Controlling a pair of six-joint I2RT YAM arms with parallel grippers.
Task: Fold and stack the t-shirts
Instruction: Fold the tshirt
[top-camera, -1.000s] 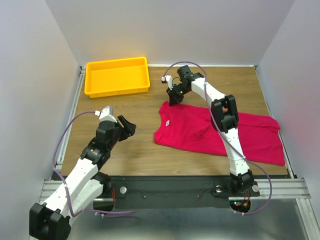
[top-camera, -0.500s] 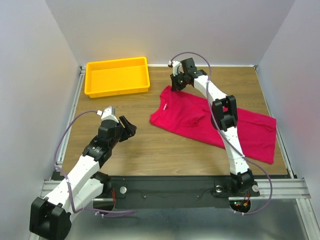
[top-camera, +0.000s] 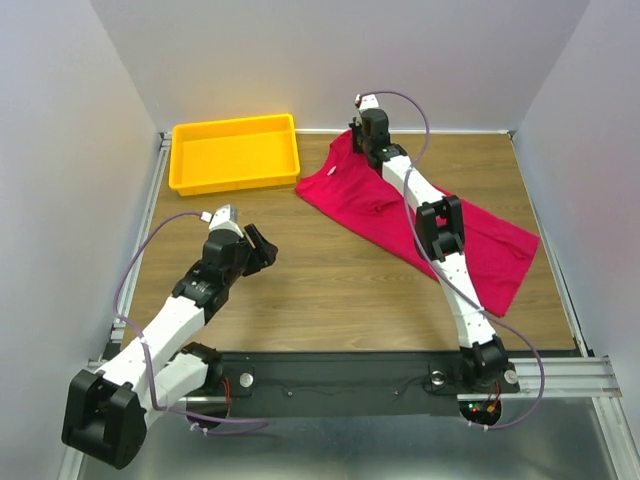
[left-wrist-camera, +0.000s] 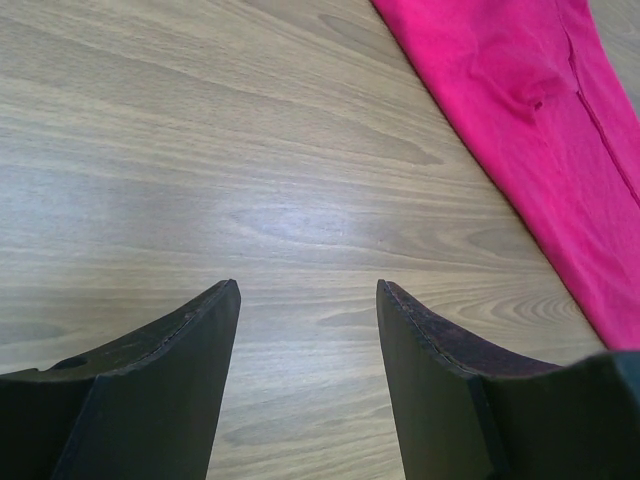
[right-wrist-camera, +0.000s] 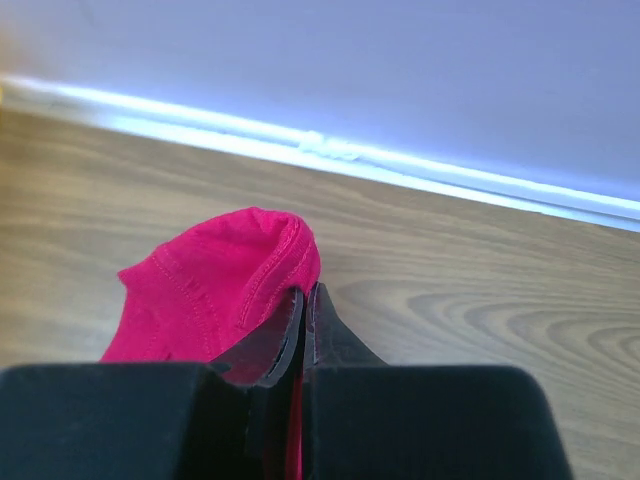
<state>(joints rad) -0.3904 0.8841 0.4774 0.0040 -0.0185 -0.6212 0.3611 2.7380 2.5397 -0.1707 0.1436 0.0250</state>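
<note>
t-shirt (top-camera: 350, 195): bright crimson-pink, plain; stitching the same pink in right wrist view
tray (top-camera: 236, 122), upper left of frame: solid yellow
bench (top-camera: 320, 290): mid-brown wood grain with darker streaks
left arm (top-camera: 165, 335), right arm (top-camera: 462, 295): white links, black joints
left gripper (left-wrist-camera: 308, 290), right gripper (right-wrist-camera: 305, 300): black
wall (top-camera: 320, 60): pale grey with a faint lilac cast

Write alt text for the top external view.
The right gripper, shut on an edge of a crimson-pink t-shirt, holds it at the far side of the wooden table, the shirt lying diagonally toward the near right. The left gripper hangs open over bare wood; a yellow tray sits far left.
</note>
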